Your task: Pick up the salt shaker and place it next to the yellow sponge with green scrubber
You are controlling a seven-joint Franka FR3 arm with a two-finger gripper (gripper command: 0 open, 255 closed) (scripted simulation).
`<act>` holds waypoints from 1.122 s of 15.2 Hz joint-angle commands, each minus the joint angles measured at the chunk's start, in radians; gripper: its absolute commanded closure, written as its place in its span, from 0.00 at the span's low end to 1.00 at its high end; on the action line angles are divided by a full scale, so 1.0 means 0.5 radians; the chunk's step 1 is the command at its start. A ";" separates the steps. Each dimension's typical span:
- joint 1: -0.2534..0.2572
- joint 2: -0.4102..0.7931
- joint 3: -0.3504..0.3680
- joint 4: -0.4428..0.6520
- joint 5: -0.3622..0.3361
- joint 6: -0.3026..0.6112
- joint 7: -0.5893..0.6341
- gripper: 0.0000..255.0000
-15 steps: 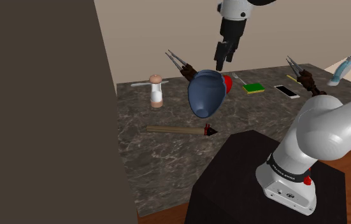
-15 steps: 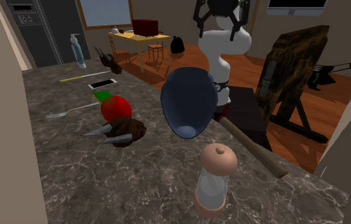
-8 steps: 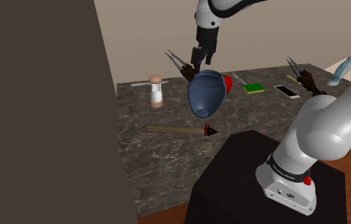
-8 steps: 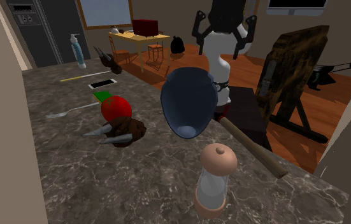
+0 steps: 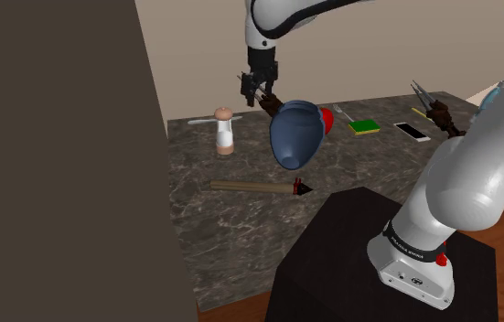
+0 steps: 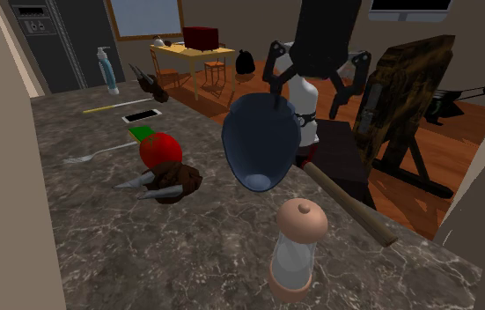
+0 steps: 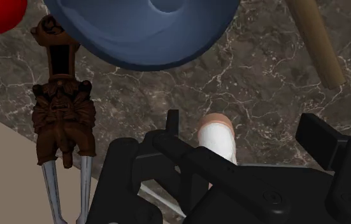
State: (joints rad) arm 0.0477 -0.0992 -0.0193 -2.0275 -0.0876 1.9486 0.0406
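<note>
Shoulder view has the gripper up over the marbled counter, above the gap between the salt shaker and the blue bowl lying on its side. Its fingers are spread wide apart, clasping nothing. The shaker stands upright on the counter, pinkish cap on top. Over past the bowl, the sponge lies near a phone, well apart from the shaker. Wrist view: the shaker sits below, between the fingers, untouched.

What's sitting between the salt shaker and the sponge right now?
Not bare. In the shoulder view a blue bowl sits between the salt shaker and the sponge, with a red ball on the bowl's sponge side.
</note>
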 commanded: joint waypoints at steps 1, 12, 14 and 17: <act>0.005 0.159 0.007 0.132 -0.002 0.030 0.023 0.00; 0.032 1.067 0.018 1.131 -0.015 -0.041 0.104 0.00; 0.032 1.100 0.017 1.148 -0.015 -0.024 0.106 0.00; 0.028 1.119 0.015 1.098 -0.017 0.046 0.108 0.00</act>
State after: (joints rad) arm 0.0632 0.4537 -0.0111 -1.4768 -0.0961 1.9623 0.0954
